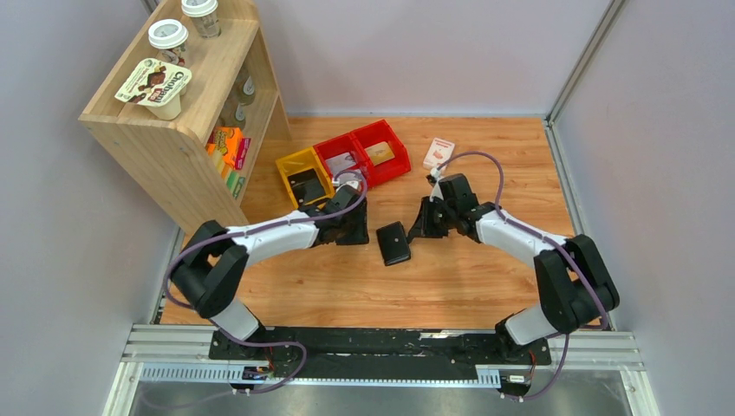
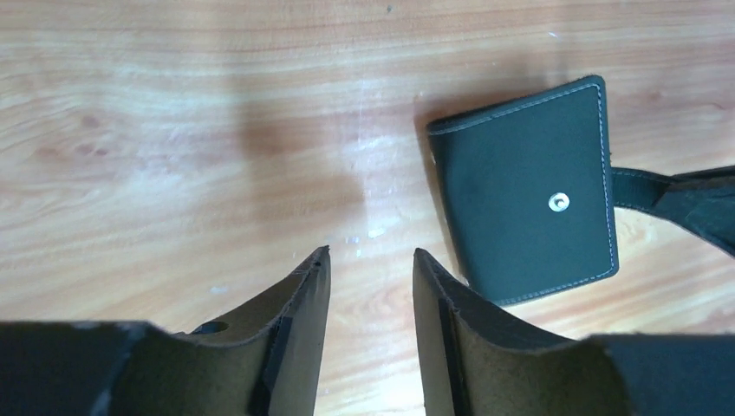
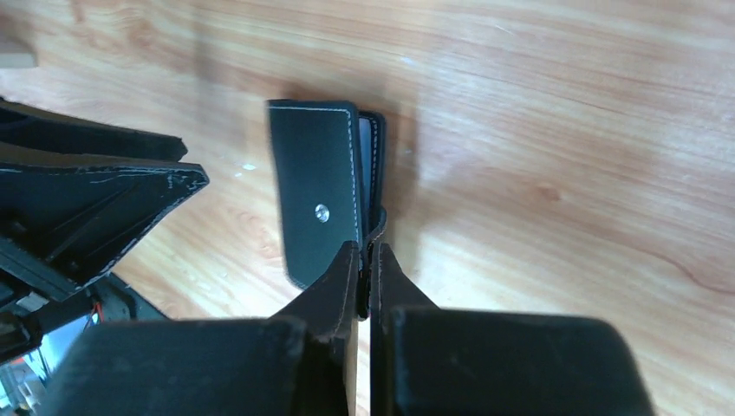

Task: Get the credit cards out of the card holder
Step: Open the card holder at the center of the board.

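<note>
Pinching the single card holder [image 1: 395,243] by its tab [image 2: 637,186], the right hand [image 3: 366,253] grips tight; left hand [image 2: 371,253] gapes empty.

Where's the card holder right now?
Top view: the card holder lies folded on the table between the grippers, right gripper pinching its tab, left gripper open beside it.

The card holder [image 3: 316,199] lies folded, its inside hidden (its tab [image 2: 633,186] ends pinched within the right tool [image 3: 366,258]).
</note>
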Action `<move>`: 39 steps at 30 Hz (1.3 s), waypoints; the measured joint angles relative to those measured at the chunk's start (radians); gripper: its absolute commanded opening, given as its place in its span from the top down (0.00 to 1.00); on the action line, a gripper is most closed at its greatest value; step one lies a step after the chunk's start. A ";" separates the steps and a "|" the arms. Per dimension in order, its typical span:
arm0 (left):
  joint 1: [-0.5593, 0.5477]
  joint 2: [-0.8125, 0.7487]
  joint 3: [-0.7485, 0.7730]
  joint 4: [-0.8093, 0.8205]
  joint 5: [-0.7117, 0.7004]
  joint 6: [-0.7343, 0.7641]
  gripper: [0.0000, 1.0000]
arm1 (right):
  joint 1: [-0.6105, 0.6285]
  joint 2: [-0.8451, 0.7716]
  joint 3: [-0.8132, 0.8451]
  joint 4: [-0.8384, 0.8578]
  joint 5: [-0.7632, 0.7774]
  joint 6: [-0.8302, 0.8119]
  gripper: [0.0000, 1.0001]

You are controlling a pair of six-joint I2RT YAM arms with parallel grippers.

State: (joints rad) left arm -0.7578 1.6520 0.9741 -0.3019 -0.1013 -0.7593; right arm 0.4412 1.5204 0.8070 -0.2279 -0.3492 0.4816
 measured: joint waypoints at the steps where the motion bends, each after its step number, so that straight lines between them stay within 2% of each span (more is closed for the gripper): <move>1: 0.000 -0.035 -0.020 0.001 -0.003 -0.002 0.49 | 0.006 -0.019 0.007 -0.010 0.000 -0.004 1.00; 7: 0.014 -0.215 -0.135 0.034 0.008 -0.043 0.46 | 0.080 -0.062 0.101 -0.047 -0.008 -0.012 1.00; 13: 0.021 -0.287 -0.208 0.063 0.023 -0.088 0.45 | 0.141 -0.062 0.144 -0.082 0.004 -0.011 1.00; 19: 0.021 -0.291 -0.222 0.098 0.043 -0.120 0.46 | 0.136 -0.062 0.149 -0.134 0.071 -0.014 1.00; 24: 0.021 -0.275 -0.223 0.133 0.067 -0.140 0.50 | 0.101 -0.053 0.137 -0.148 0.114 -0.016 1.00; 33: 0.021 -0.215 -0.223 0.158 0.095 -0.155 0.54 | 0.040 0.085 0.077 -0.153 0.152 -0.025 0.98; 36: 0.021 -0.197 -0.217 0.158 0.104 -0.155 0.54 | 0.040 0.091 0.075 -0.153 0.152 -0.027 0.92; 39: 0.021 -0.184 -0.214 0.158 0.105 -0.155 0.54 | 0.040 0.090 0.075 -0.154 0.156 -0.034 0.81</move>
State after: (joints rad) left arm -0.7368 1.4677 0.7605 -0.1440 0.0032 -0.9146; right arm 0.4816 1.6108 0.8822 -0.3817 -0.1936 0.4477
